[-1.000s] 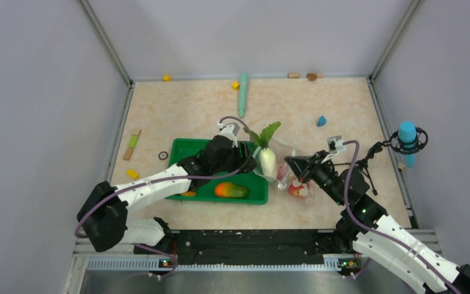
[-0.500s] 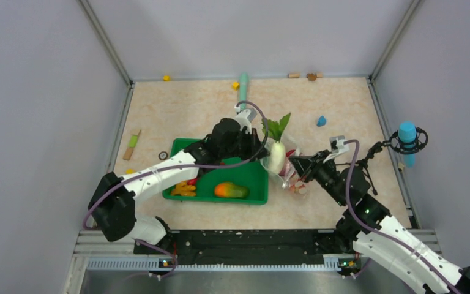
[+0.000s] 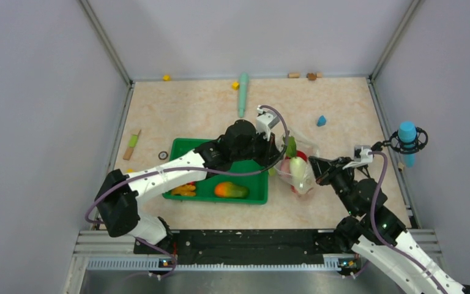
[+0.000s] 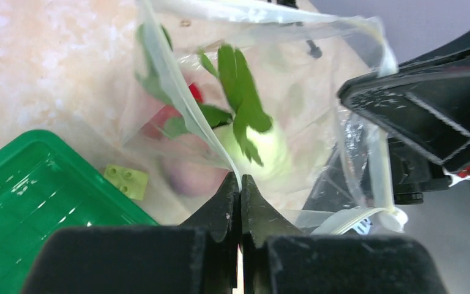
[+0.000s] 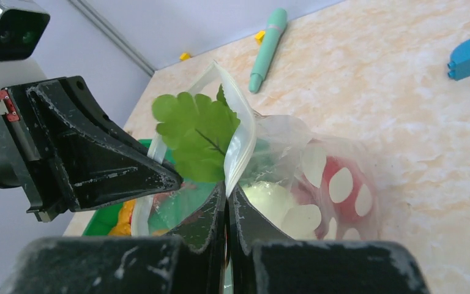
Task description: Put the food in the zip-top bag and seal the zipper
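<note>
Now, left claw (image 4: 240, 184): I see it clenched on one lip of the zip-top bag (image 4: 294, 110).
Right claw (image 5: 227, 191): pinching another part of the rim, facing my left claw.
White radish (image 4: 260, 147): inside the bag, between both claws, leaves up.
Red mushroom (image 5: 343, 180): bagged, beyond my right claw.
Mango (image 3: 231, 190): in the green tray (image 3: 220, 200), to the left of my left claw.

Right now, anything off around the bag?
Yes. The radish leaves poke out of the mouth of the zip-top bag, which left gripper and right gripper pinch at the rim. Sealing would likely trap them.
</note>
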